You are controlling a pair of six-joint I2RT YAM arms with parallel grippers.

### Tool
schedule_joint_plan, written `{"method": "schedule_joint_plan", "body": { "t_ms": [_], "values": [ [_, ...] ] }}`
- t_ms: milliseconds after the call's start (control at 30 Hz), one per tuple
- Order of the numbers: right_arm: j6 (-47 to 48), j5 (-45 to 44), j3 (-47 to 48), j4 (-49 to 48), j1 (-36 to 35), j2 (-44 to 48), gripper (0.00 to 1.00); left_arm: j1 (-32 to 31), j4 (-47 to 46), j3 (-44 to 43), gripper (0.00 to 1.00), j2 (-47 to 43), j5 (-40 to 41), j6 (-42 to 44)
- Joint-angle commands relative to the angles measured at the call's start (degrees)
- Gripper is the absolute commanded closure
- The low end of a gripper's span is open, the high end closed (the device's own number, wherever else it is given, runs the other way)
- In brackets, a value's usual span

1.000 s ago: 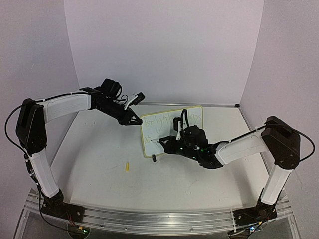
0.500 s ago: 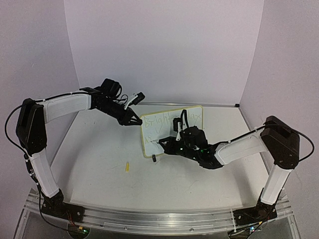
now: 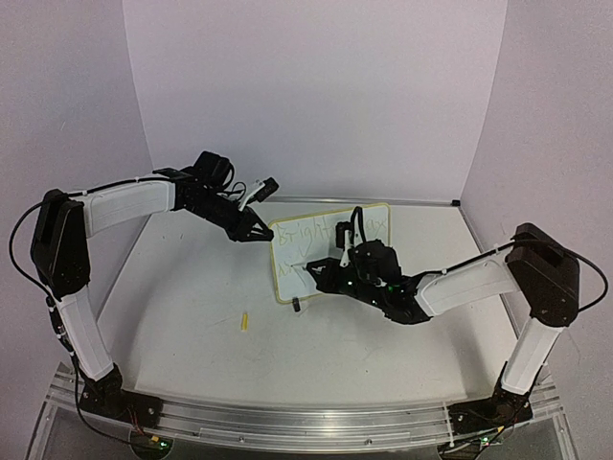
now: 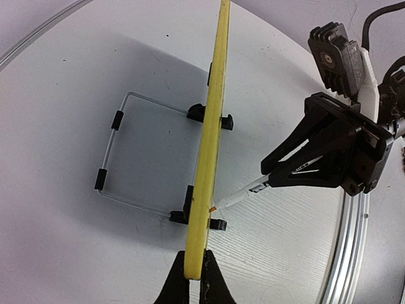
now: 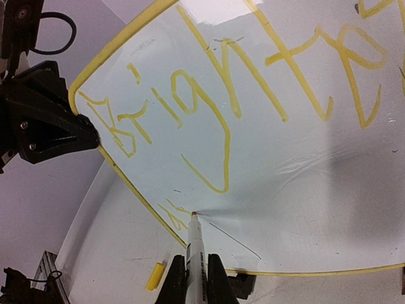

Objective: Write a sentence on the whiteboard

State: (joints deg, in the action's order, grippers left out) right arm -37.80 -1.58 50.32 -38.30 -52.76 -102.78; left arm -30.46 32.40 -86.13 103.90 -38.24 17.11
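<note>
The whiteboard [image 3: 295, 254] stands upright on the table, tilted back on its wire stand. My left gripper [image 3: 261, 233] is shut on its left yellow rim [image 4: 212, 145], fingertips [image 4: 194, 271] pinching the edge. The sentence [image 5: 190, 107] reads "Bright" in yellow-green, with more letters to the right. A second line begins low on the left [image 5: 169, 212]. My right gripper [image 5: 194, 273] is shut on a white marker [image 5: 195, 244], whose tip touches the board face just right of those lower strokes. In the top view the right gripper [image 3: 328, 276] sits in front of the board's lower half.
A yellow marker cap [image 3: 244, 320] lies on the table left of the board's foot, and shows too in the right wrist view [image 5: 155, 277]. Two black clip feet [image 4: 217, 223] and a wire stand [image 4: 114, 152] hold the board. The table's metal rail [image 4: 354, 253] runs nearby.
The right gripper with the marker has shifted slightly up and to the right along the board's lower left. The left arm and the board have stayed put.
</note>
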Motion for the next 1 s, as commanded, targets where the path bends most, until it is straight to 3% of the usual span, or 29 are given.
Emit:
{"method": "schedule_joint_plan", "body": {
  "t_ms": [0,533,967],
  "values": [
    [-0.8,-4.2,-1.0,-2.8,0.6,2.3,1.00,-0.3,-0.5,-0.2,1.00,-2.1,0.9,1.7],
    [0.2,0.5,-3.5,-5.0,0.6,2.5,1.00,-0.3,-0.5,-0.1,1.00,-2.1,1.0,1.7],
    [-1.8,-3.7,-1.5,-1.0,0.6,0.7,1.00,-0.3,-0.5,-0.2,1.00,-1.9,1.1,1.7]
  ]
}}
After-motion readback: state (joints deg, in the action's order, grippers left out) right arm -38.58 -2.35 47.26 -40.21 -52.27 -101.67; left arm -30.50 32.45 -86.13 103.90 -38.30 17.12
